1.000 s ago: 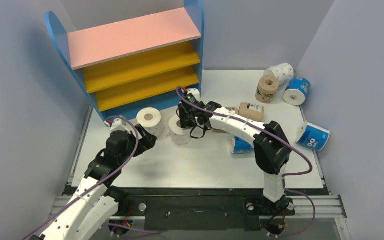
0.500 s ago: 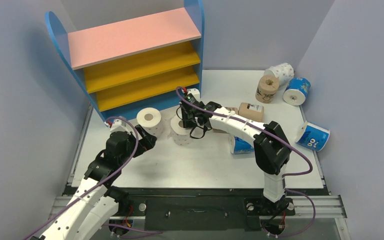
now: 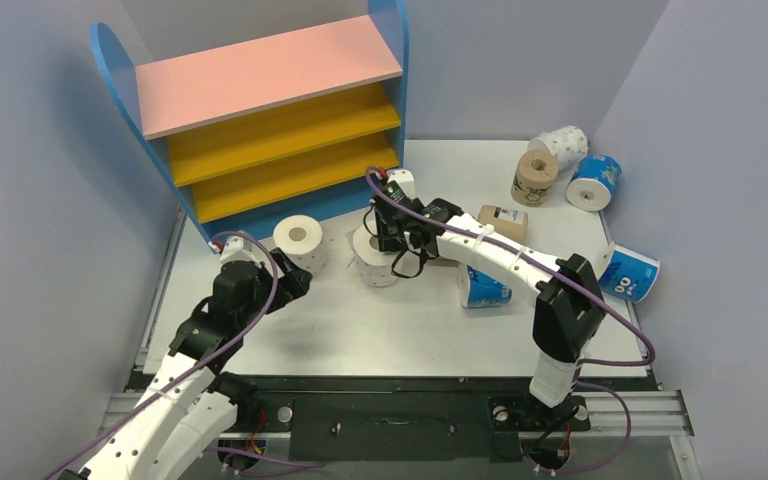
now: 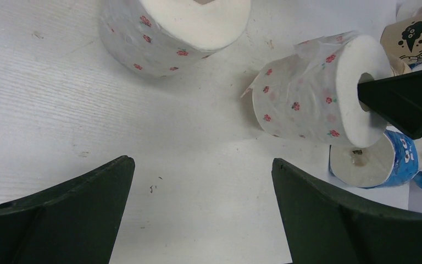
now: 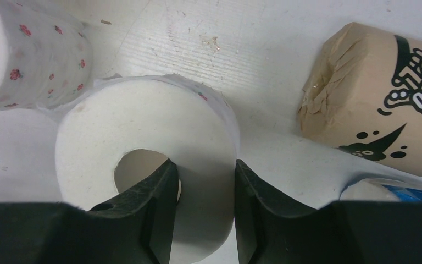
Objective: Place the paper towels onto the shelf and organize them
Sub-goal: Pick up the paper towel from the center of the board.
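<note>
My right gripper (image 5: 203, 170) is shut on the wall of a white dotted paper towel roll (image 5: 143, 126), one finger inside its core and the other outside. In the top view this roll (image 3: 375, 262) stands in front of the shelf (image 3: 260, 75), under the right gripper (image 3: 388, 240). A second white dotted roll (image 3: 298, 240) stands to its left. My left gripper (image 4: 203, 165) is open over bare table, short of that roll (image 4: 170, 33). All the shelf's boards are bare.
A tan printed roll (image 3: 502, 222) and a blue roll (image 3: 485, 288) lie just right of the held roll. Another blue roll (image 3: 628, 272) lies at the right wall. At the back right are a white dotted roll (image 3: 563, 145), a tan roll (image 3: 535, 175) and a blue roll (image 3: 594, 180).
The right jaws have closed on the dotted roll's wall. The right arm and the roll have shifted a little right, away from the other white roll. The left arm has not moved.
</note>
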Action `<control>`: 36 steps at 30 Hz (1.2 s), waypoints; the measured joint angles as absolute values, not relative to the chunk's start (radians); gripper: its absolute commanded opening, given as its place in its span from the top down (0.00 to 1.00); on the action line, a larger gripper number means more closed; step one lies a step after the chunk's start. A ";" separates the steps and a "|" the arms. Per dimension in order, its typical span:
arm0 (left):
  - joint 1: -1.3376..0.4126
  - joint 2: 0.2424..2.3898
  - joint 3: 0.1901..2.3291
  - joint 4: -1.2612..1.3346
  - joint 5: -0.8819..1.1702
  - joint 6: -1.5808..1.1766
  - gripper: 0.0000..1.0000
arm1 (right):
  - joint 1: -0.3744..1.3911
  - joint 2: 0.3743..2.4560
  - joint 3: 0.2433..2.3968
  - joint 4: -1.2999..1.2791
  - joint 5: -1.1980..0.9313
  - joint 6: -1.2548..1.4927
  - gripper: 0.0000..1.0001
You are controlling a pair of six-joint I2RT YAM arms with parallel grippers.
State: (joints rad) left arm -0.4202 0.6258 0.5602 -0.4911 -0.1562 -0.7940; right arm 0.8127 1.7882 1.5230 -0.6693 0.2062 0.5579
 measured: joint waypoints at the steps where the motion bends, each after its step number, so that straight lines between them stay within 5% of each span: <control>1: -0.420 0.628 0.564 -0.493 -0.158 -0.791 0.04 | 0.813 1.779 1.524 -0.675 0.210 0.557 0.73; 21: -0.420 0.727 0.738 -0.481 -0.199 -0.747 0.04 | 0.733 1.752 1.830 -0.802 0.247 0.515 0.73; 36: -0.420 0.822 0.747 -0.164 -0.177 -0.749 0.04 | 0.658 1.776 2.117 -0.859 0.246 0.550 0.71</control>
State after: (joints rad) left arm -0.4202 0.8219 0.7471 -0.1638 -0.1772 -0.7486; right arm 0.6582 1.7760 2.1166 -0.8585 0.2462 0.5499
